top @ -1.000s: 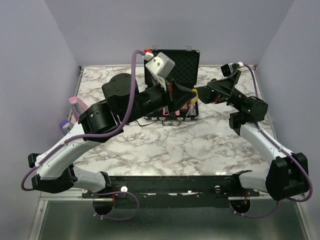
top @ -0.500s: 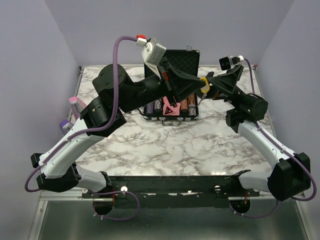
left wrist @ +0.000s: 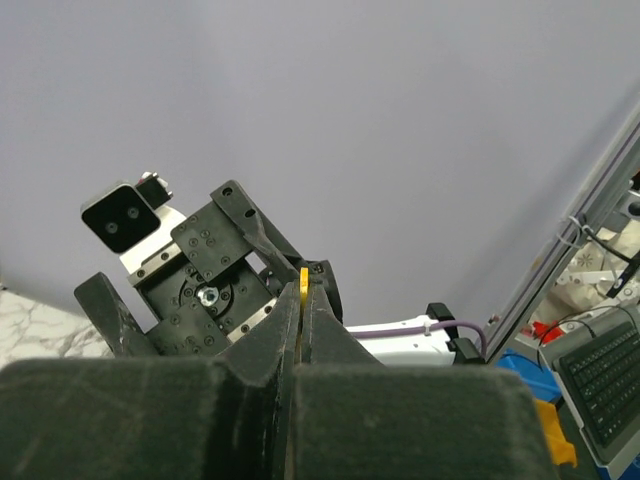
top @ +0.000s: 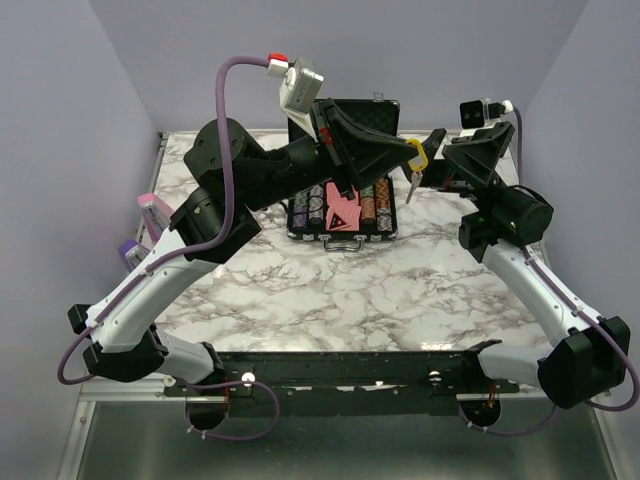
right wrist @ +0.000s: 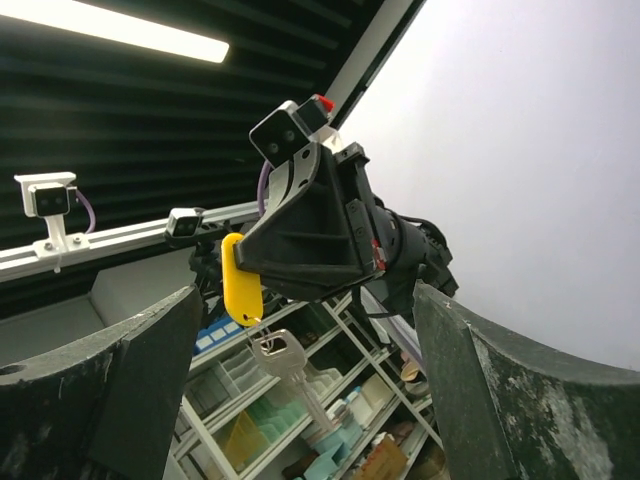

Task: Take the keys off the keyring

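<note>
The left gripper [top: 404,150] hangs high above the table [top: 350,290], its fingers [left wrist: 330,335] pressed together on the yellow keyring [top: 415,157], which sits toward 1 o'clock in the top view, lifted off the marble. The keys [right wrist: 287,362] dangle at the ring's 6 o'clock; only one silver blade shows plainly. The right gripper [top: 438,163] faces the ring from 3 o'clock, fingers [right wrist: 100,400] spread wide, touching neither ring nor keys. The open black case [top: 360,120] lies at the ring's 8 o'clock.

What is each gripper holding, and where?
Left gripper pinches the keyring by its yellow tag, a key dangling below. Right gripper is open, holding nothing.
</note>
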You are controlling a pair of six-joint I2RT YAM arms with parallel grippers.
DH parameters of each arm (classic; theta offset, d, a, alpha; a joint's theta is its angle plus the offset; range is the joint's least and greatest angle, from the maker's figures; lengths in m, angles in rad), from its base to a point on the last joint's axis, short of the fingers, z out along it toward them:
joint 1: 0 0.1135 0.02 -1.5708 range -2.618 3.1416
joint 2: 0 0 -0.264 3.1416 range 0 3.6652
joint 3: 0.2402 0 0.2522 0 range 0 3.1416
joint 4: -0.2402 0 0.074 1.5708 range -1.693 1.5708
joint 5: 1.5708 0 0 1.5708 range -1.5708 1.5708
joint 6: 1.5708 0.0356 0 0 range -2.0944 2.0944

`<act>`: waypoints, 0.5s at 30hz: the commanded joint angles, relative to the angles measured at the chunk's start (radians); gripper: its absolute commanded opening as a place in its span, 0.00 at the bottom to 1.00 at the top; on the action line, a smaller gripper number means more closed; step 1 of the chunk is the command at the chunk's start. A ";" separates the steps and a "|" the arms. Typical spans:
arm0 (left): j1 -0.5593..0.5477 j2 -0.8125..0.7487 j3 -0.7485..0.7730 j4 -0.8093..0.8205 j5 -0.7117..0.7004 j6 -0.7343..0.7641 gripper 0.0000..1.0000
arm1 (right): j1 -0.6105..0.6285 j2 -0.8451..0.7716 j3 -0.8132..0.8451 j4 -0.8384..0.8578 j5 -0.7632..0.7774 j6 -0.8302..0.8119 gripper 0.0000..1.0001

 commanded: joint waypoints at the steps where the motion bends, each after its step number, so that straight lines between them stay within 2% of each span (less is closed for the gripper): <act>1: 0.030 0.031 0.017 0.096 0.078 -0.055 0.00 | 0.008 -0.014 0.031 0.450 0.026 0.194 0.92; 15: 0.116 0.111 0.037 0.176 0.147 -0.132 0.00 | 0.011 0.003 0.024 0.451 0.032 0.194 0.80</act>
